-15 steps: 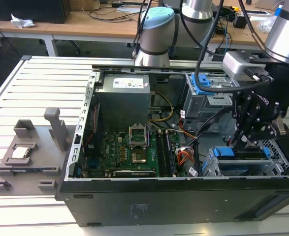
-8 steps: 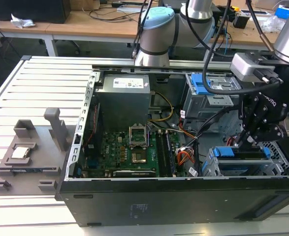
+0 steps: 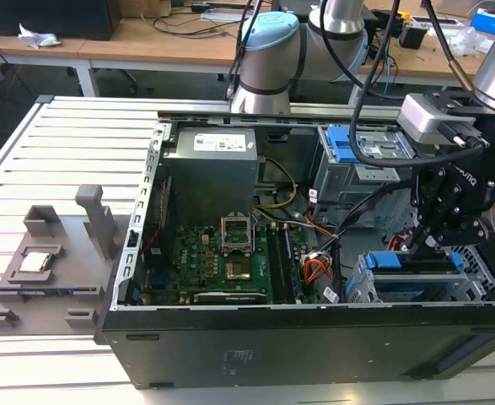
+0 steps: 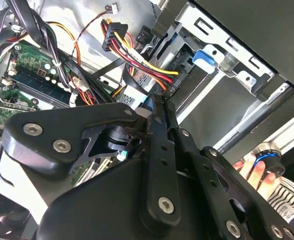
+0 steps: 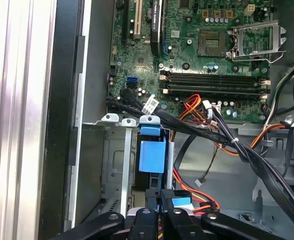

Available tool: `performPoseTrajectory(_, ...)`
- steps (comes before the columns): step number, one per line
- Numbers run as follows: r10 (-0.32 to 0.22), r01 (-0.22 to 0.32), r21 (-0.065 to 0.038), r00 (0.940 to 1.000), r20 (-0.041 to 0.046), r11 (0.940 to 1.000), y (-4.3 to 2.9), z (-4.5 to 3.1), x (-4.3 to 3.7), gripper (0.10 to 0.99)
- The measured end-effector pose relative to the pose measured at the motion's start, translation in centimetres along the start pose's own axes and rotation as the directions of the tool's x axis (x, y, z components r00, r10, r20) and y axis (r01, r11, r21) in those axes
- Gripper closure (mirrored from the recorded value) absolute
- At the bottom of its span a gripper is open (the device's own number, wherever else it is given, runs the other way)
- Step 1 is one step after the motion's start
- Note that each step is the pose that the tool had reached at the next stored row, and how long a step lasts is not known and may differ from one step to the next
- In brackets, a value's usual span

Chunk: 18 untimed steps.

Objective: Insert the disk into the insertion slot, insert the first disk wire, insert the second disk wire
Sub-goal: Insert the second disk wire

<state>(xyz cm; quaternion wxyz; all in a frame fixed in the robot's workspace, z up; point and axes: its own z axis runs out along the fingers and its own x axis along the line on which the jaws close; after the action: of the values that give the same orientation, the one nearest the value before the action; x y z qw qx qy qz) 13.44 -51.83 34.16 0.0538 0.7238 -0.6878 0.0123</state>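
Apparently pincer [image 3: 422, 240] above disk [image 3: 416, 272]; cables [image 5: 222, 135] crowd alongside.

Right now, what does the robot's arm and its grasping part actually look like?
The arm has silver tubes, pale blue joint caps and black cables along it. A grey camera box sits at the wrist. The gripper is matte black, with bolted linkage bars and slim black fingers.

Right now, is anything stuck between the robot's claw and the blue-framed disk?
Nothing visible is. In the exterior view the gripper sits right at the top edge of the disk, which already lies in the insertion slot. Loose cables hang beside it toward the motherboard, not between them.
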Motion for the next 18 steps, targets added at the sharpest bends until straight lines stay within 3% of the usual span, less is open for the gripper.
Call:
performPoseTrajectory(4, 0.000, 0.000, 0.000, 1.0000, 0.0003, 1.0000, -0.01, -0.02, 0.00, 0.937)
performPoseTrajectory(5, 0.000, 0.000, 0.000, 1.0000, 0.0024, 1.0000, -0.02, -0.04, 0.01, 0.937)
performPoseTrajectory(7, 0.000, 0.000, -0.001, 0.9999, 0.0145, 1.0000, -0.09, -0.01, 0.00, 0.937)
performPoseTrajectory(9, 0.000, 0.000, -0.002, 0.9998, 0.0192, 1.0000, -0.20, 0.01, 0.03, 0.937)
performPoseTrajectory(18, 0.004, -0.004, -0.002, 0.9998, 0.0202, 1.0000, -0.19, -0.18, 0.29, 0.937)
